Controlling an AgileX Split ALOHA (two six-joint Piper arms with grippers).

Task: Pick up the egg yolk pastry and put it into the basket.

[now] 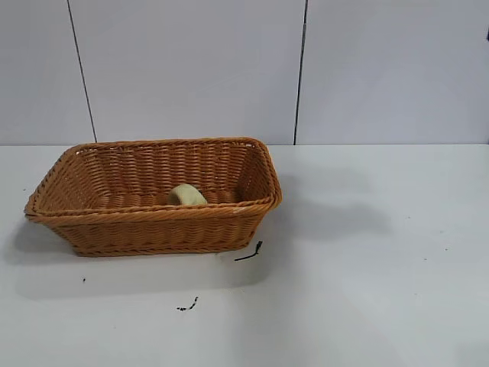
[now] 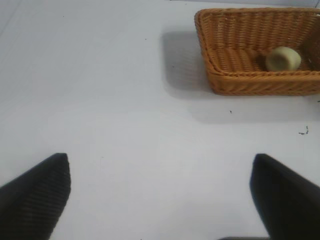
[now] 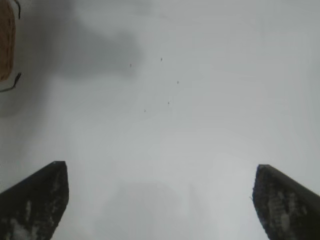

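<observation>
Egg yolk pastry (image 1: 186, 195), just one, lies inside the single wicker basket (image 1: 153, 229), tipped on its edge on the woven floor near the front wall, roughly midway along the basket's length; the left wrist view shows the same pale puck (image 2: 283, 58) with its dimpled face turned sideways. The basket sits on the white table (image 1: 367, 290) at the exterior view's left. Two small dark scraps lie on the table in front of it, one (image 1: 249, 252) just beside the basket's front right corner, the other (image 1: 188, 306) nearer the camera. Neither arm appears in the exterior view. The left gripper (image 2: 160, 200) hangs over bare table well apart from the basket, fingers spread wide and holding nothing. The right gripper (image 3: 160, 200) is likewise wide open and empty over bare table, with only the basket's corner (image 3: 6, 40) at the edge of its view.
</observation>
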